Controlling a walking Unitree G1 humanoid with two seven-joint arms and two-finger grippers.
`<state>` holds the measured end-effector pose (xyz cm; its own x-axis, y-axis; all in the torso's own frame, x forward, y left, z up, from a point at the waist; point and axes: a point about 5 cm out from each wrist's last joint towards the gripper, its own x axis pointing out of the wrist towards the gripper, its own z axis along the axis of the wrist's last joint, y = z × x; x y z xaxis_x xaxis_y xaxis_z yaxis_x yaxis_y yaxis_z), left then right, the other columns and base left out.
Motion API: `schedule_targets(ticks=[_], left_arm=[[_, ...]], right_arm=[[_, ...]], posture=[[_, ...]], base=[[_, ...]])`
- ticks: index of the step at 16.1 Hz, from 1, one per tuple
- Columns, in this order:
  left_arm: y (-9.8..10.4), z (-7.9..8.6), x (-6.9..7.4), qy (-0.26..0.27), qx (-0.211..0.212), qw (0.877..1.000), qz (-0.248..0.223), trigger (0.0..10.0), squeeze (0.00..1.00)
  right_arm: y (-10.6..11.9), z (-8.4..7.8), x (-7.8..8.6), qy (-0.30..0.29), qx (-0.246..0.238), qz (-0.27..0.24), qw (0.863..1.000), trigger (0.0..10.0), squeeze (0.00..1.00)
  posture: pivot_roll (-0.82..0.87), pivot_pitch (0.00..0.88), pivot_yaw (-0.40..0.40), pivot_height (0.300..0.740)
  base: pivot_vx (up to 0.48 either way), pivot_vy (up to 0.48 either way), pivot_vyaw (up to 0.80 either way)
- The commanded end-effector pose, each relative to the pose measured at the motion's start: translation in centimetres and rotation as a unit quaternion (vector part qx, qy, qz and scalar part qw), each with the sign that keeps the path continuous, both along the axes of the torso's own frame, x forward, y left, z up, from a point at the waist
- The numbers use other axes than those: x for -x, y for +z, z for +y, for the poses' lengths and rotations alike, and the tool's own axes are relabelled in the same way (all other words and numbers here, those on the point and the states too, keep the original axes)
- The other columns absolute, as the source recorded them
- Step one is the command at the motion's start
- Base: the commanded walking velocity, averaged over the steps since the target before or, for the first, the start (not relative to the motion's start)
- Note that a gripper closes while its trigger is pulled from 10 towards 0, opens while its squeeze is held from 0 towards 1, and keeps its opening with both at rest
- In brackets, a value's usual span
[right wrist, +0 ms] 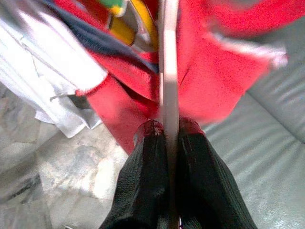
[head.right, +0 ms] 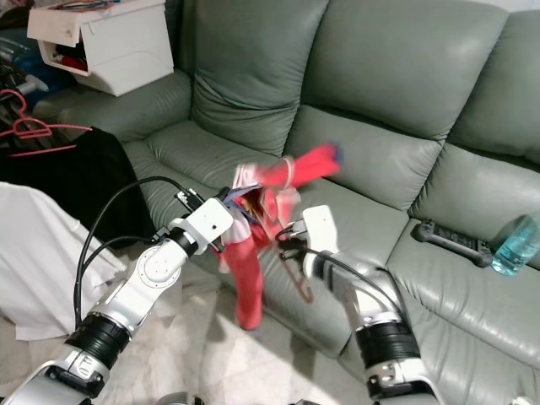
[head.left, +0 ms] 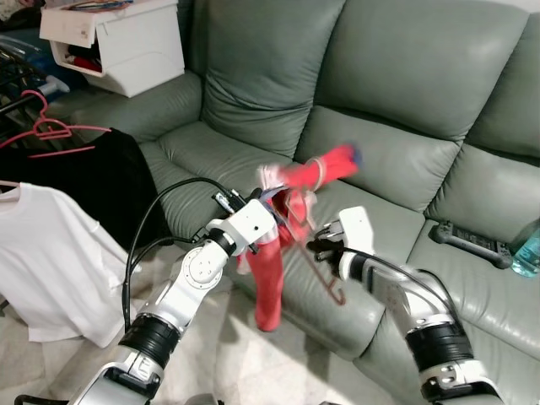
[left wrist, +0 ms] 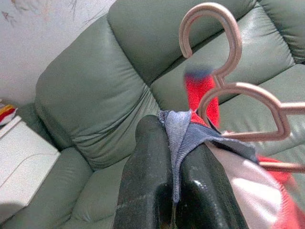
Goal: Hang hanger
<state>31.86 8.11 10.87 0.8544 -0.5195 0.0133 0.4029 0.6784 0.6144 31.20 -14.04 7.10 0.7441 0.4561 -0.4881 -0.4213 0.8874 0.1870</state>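
In front of the big grey-green leather sofa (head.left: pixel 380 101), the robot holds a pale pink plastic hanger (left wrist: pixel 224 76) up in the air, above the seat's front edge. A red shirt with a blue collar and white parts (head.left: pixel 274 261) hangs from the left gripper, with the hanger only partly in it, and one long red part dangles down toward the pale stone floor (head.left: pixel 228 346).

The left gripper (left wrist: pixel 174 167) has its two black fingers pressed together on the blue collar, just under the hanger's hook. The hook is curled and sticks up free, touching nothing.

The right gripper (right wrist: pixel 167 143) is pinched tight on a thin bar of the hanger, with red cloth all around it.

To the robot's left, a white T-shirt (head.left: pixel 42 253) and a black piece of clothing (head.left: pixel 110 181) hang side by side, and a thin red wire hanger (head.left: pixel 51 131) sits above the black one. A white plastic box (head.left: pixel 118 38) rests on the sofa arm. On the far right seat lie a dark flat controller (head.left: pixel 472 240) and a clear blue bottle (head.left: pixel 527 253).
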Motion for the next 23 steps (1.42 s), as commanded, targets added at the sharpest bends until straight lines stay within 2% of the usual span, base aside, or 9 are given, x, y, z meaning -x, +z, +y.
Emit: schedule_targets(ticks=[1, 3, 5, 7, 12, 16, 17, 18, 23], left_arm=[[0.2, 0.2, -0.1, 0.002, -0.002, 1.0, -0.008, 10.0, 0.0], [0.6, -0.2, -0.1, -0.009, 0.007, 1.0, -0.014, 10.0, 0.0], [1.0, -0.7, 0.2, -0.03, 0.018, 0.999, -0.015, 10.0, 0.0], [0.5, -1.2, 1.0, -0.064, 0.023, 0.998, 0.005, 10.0, 0.0], [-2.5, -2.5, 3.8, -0.142, 0.031, 0.985, 0.097, 10.0, 0.0], [-3.2, -2.9, 4.5, -0.165, 0.016, 0.98, 0.107, 10.0, 0.0], [-3.0, -3.0, 4.3, -0.165, 0.023, 0.98, 0.108, 10.0, 0.91], [-2.7, -2.9, 4.1, -0.164, 0.035, 0.98, 0.107, 10.0, 1.0], [-1.7, -2.5, 4.8, -0.179, 0.037, 0.978, 0.097, 10.0, 1.0]], right_arm=[[1.5, 0.0, -0.9, -0.003, -0.002, -0.033, 0.999, 10.0, 0.0], [3.2, -0.3, -2.2, -0.048, -0.014, -0.103, 0.993, 10.0, 0.0], [5.7, -1.8, -4.2, -0.154, -0.053, -0.172, 0.971, 10.0, 0.0], [7.2, -2.2, -4.8, -0.178, -0.077, -0.211, 0.958, 10.0, 0.0], [8.6, -0.8, -5.6, -0.15, -0.095, -0.266, 0.947, 10.0, 0.0], [8.3, 0.6, -5.0, -0.111, -0.104, -0.282, 0.947, 10.0, 0.0], [8.0, 0.9, -4.9, -0.101, -0.101, -0.284, 0.948, 10.0, 0.0], [7.7, 1.1, -4.6, -0.087, -0.093, -0.286, 0.95, 10.0, 0.0], [4.2, 1.7, -2.7, 0.01, -0.065, -0.214, 0.975, 10.0, 0.0]], posture=[[-0.06, 0.0, 0.028, 0.74], [-0.06, 0.0, 0.029, 0.74], [-0.06, 0.0, 0.027, 0.74], [-0.06, 0.0, 0.026, 0.74], [-0.05, 0.0, 0.022, 0.74], [-0.06, 0.0, 0.025, 0.74], [-0.06, 0.0, 0.025, 0.74], [-0.05, 0.0, 0.024, 0.74], [-0.05, 0.0, 0.025, 0.74]], base=[[0.0, 0.0, 0.0], [0.0, 0.0, 0.0], [0.0, 0.0, 0.0], [0.0, 0.0, 0.0], [0.0, 0.0, 0.0], [0.0, 0.0, 0.0], [0.0, 0.0, 0.0], [0.0, 0.0, 0.0], [0.0, 0.0, 0.0]])
